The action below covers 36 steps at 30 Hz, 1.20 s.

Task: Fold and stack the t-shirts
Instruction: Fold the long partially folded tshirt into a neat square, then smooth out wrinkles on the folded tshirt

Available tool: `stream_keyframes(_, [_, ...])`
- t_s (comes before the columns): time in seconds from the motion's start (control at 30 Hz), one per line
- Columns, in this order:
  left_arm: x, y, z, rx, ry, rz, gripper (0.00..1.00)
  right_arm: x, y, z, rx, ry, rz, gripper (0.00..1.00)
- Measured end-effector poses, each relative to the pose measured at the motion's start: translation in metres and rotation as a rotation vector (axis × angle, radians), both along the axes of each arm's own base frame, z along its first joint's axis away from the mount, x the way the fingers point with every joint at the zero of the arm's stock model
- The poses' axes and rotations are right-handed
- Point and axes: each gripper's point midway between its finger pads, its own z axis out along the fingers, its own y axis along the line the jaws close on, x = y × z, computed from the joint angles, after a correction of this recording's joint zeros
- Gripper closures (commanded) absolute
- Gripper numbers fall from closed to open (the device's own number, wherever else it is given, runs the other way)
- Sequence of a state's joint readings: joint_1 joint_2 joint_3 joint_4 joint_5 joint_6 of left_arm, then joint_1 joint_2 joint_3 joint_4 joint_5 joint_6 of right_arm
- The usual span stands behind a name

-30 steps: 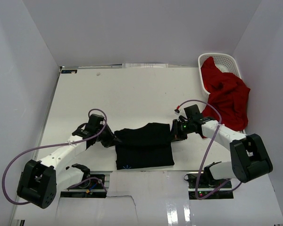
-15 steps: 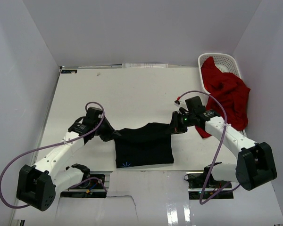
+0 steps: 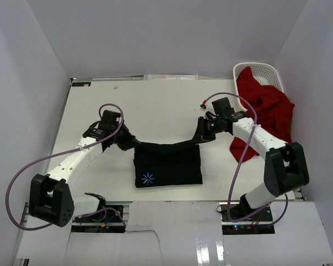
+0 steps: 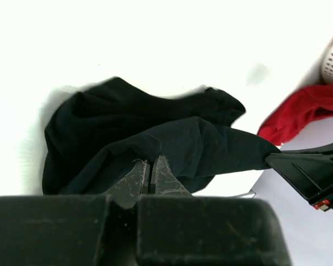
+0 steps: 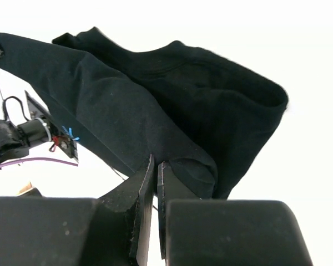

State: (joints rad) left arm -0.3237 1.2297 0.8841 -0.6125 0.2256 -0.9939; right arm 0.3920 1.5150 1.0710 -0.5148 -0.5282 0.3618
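The black t-shirt (image 3: 167, 165) with a light-blue star mark (image 3: 148, 178) hangs stretched between both grippers above the table's near middle. My left gripper (image 3: 131, 144) is shut on its left top corner, as the left wrist view (image 4: 151, 159) shows. My right gripper (image 3: 200, 135) is shut on its right top corner, as the right wrist view (image 5: 157, 164) shows. The top edge sags between them. The black cloth takes up the middle of both wrist views (image 4: 155, 138) (image 5: 155, 105). The red t-shirt (image 3: 266, 113) spills out of the basket at the far right.
The white lattice basket (image 3: 269, 71) stands at the table's far right corner with the red shirt draped over its near rim. The white table (image 3: 155, 105) stretches behind the black shirt. White walls close the left, back and right sides.
Both grippers have lifted and moved away from the bases with the black shirt's top edge. The shirt has unfolded and hangs flatter, and the star mark now shows fully.
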Motion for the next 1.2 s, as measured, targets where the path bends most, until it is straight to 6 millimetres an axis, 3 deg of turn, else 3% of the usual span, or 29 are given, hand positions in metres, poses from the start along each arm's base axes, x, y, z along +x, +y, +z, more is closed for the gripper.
stream_keyframes(0.5, [0.017,0.007,-0.045,0.036,0.053,0.005,1.0,0.013,-0.006,-0.027,-0.044,0.025,-0.005,0.92])
stream_keyframes(0.97, [0.022,0.007,-0.062,0.025,0.07,0.009,0.98,0.025,-0.015,-0.033,-0.068,-0.003,-0.047,0.92])
stream_keyframes(1.07, [0.023,0.008,-0.065,0.025,0.074,0.007,0.74,0.027,-0.017,-0.036,-0.069,-0.008,-0.056,0.86])
stream_keyframes(1.1, [0.023,0.008,-0.065,0.026,0.072,0.006,0.68,0.027,-0.018,-0.037,-0.07,-0.009,-0.057,0.82])
stream_keyframes(1.13, [0.024,0.009,-0.065,0.027,0.069,0.004,0.54,0.027,-0.019,-0.038,-0.075,-0.008,-0.061,0.73])
stream_keyframes(1.2, [0.026,0.011,-0.064,0.032,0.063,0.009,0.44,0.03,-0.022,-0.04,-0.089,-0.015,-0.074,0.66])
